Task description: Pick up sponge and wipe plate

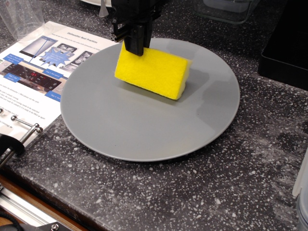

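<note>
- Sponge (155,73) lies on the plate's (144,130) far half; you see its long axis running left-far to right-near.
- Jaws (135,43) are closed on its left-far end.
- Bare plate lies near you; a leaflet (33,67) on the desk (231,183) borders the left rim.

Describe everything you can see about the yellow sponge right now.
The sponge is a bright yellow rectangular block that looks like soft foam, with a finely textured broad face turned toward the camera. It sits tilted over the upper middle of the grey plate, its left end higher than its right. The black gripper clamps its upper left edge from above. A shadow lies close beneath it; whether its lower edge presses on the plate cannot be told.
</note>
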